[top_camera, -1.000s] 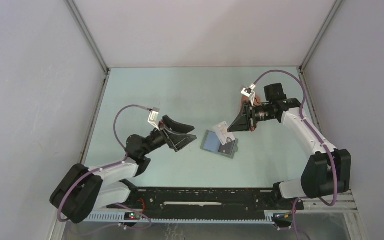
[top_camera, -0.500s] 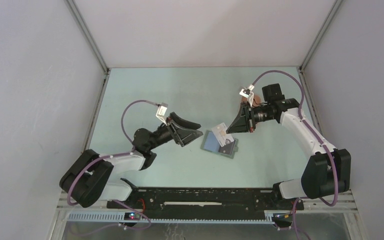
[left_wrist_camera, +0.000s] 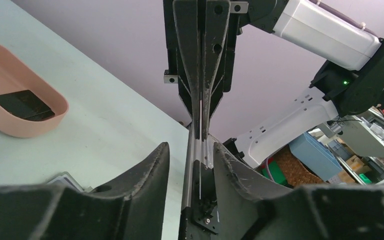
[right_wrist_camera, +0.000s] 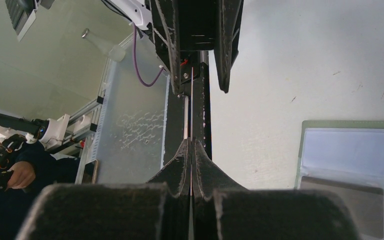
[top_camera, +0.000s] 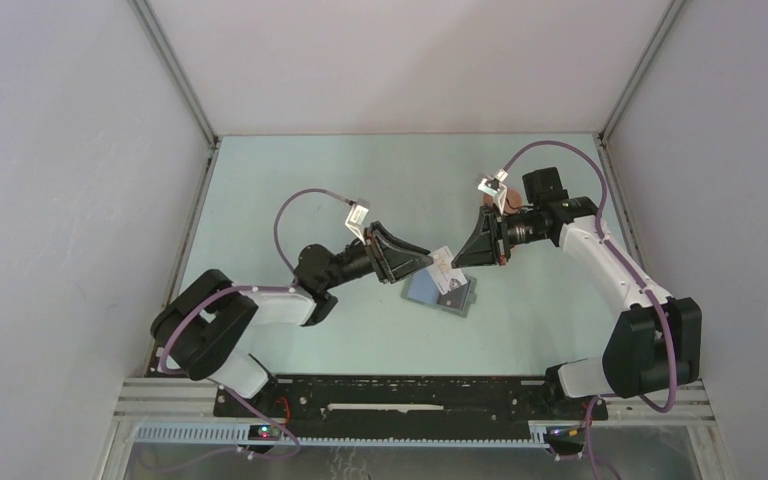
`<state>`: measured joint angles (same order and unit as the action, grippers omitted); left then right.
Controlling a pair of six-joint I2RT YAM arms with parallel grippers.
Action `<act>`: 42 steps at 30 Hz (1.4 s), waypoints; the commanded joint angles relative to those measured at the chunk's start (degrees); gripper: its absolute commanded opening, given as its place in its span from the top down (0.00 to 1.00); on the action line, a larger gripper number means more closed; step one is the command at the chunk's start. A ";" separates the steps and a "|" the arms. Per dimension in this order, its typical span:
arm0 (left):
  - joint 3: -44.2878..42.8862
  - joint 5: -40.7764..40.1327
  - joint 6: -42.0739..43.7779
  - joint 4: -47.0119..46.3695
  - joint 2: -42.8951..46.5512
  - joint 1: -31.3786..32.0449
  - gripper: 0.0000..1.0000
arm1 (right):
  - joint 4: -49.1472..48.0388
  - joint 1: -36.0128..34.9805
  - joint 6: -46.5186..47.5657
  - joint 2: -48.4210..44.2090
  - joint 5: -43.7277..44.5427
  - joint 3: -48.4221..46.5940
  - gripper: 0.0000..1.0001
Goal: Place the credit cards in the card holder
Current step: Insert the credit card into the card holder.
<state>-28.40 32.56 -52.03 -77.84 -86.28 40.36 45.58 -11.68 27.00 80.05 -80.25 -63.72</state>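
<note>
Two grippers meet tip to tip above the middle of the pale green table (top_camera: 310, 190). Right gripper (top_camera: 458, 262) is clenched on a silvery card (top_camera: 443, 262), which both wrist views show edge-on as a thin vertical line pinched flat between the fingers. Left gripper (top_camera: 428, 262) faces it from the opposite side with its jaws parted; the free edge of the silvery card stands between the two fingertips (left_wrist_camera: 160, 165), with a visible gap on either side, so no contact can be confirmed. Card holder (top_camera: 442, 296) lies opened flat on the table just below and beside the meeting point, with its clear and dark inner pockets facing up in the right wrist view; neither gripper touches it. Pink tray (left_wrist_camera: 55, 107) sits on the table behind the right gripper, well apart from the card holder, with a black card (left_wrist_camera: 22, 104) lying flat inside it.
</note>
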 commanded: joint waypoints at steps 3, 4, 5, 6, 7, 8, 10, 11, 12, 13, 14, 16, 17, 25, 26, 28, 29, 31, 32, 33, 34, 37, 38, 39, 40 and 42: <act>-3.35 0.40 0.35 -3.15 -1.18 1.17 0.59 | 0.38 -0.45 1.47 0.11 -1.90 -0.25 1.00; -3.26 0.40 0.39 -3.13 -1.17 1.20 0.60 | 0.38 -0.49 1.49 0.17 -1.86 -0.25 1.00; -3.12 0.28 0.43 -3.17 -1.17 1.28 0.65 | 0.35 -0.53 1.55 0.18 -1.73 -0.24 1.00; -3.07 0.23 0.44 -3.17 -1.25 1.22 0.72 | 0.38 -0.53 1.56 0.18 -1.63 -0.19 1.00; -2.99 0.41 0.39 -3.11 -1.38 1.26 0.77 | 0.38 -0.53 1.64 0.19 -1.55 -0.17 1.00; -2.93 0.57 0.36 -3.15 -1.54 1.27 0.84 | 0.36 -0.68 1.71 0.19 -1.40 -0.25 1.00; -2.61 1.10 0.46 -3.17 -1.54 1.22 1.00 | 0.61 -1.02 2.21 0.19 -0.64 -0.22 0.98; -2.25 1.30 0.94 -3.11 -1.40 1.17 1.00 | 0.75 -1.22 2.52 0.26 -0.29 -0.19 0.88; -1.70 1.47 1.63 -2.84 -1.09 1.00 1.00 | 0.94 -1.38 2.61 0.23 0.22 -0.22 0.72; -1.06 1.65 2.19 -2.31 -0.69 0.70 1.00 | 0.95 -1.55 2.78 0.09 1.43 -0.24 0.61; -0.31 2.04 2.68 -1.61 -0.20 0.30 1.00 | 1.17 -1.77 3.39 -0.15 2.77 -0.18 0.53; 1.74 3.00 3.33 -0.31 0.91 -1.16 1.00 | 2.26 -2.21 6.66 -0.99 6.92 -0.24 0.44; 2.82 3.56 3.72 0.75 1.73 -2.10 1.00 | 2.99 -2.55 8.55 -1.63 10.37 -0.35 0.42; 4.76 3.86 15.87 34.39 12.49 -6.54 1.00 | 0.04 -7.06 24.59 -10.40 33.39 6.41 0.38; 3.51 2.59 18.87 41.33 13.91 -6.52 1.00 | -1.02 -8.28 27.46 -11.45 34.47 8.22 0.37; 0.58 0.18 23.76 52.15 16.31 -6.52 1.00 | -2.24 -10.31 32.90 -12.89 36.23 11.48 0.35; -0.75 -0.37 25.39 55.45 16.69 -6.56 1.00 | -2.73 -11.29 35.59 -13.32 36.84 12.98 0.34; -3.33 -0.10 27.57 60.00 16.34 -6.56 1.00 | -4.08 -13.62 40.48 -13.51 38.50 15.61 0.33; -4.35 0.60 28.12 60.81 15.68 -6.65 1.00 | -5.30 -15.00 42.19 -13.57 40.06 17.02 0.33; -5.24 1.51 28.52 61.05 14.78 -6.66 1.00 | -7.24 -16.77 43.95 -13.71 42.83 18.94 0.33; -6.14 2.11 28.56 60.91 13.81 -6.61 1.00 | -9.23 -18.50 45.61 -13.96 44.95 20.38 0.33; -9.16 4.19 28.21 59.91 10.10 -6.72 1.00 | -16.98 -22.37 48.63 -14.16 49.41 23.82 0.33; -9.64 5.04 27.88 59.17 8.70 -6.77 1.00 | -18.68 -22.97 49.46 -13.61 49.77 24.05 0.33; -10.46 5.74 27.26 58.38 7.32 -6.87 1.00 | -19.94 -23.22 49.84 -12.73 49.90 24.08 0.33; -11.48 6.63 26.64 57.28 5.66 -7.00 1.00 | -21.02 -23.39 50.28 -11.55 50.02 24.08 0.32; -13.36 8.12 25.22 55.65 2.47 -7.22 1.00 | -21.83 -24.15 51.45 -8.66 50.99 24.04 0.32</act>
<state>-37.06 36.40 -26.50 -20.40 -79.40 33.67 32.34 -34.63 72.75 68.01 -33.28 -38.96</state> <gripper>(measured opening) 0.008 0.677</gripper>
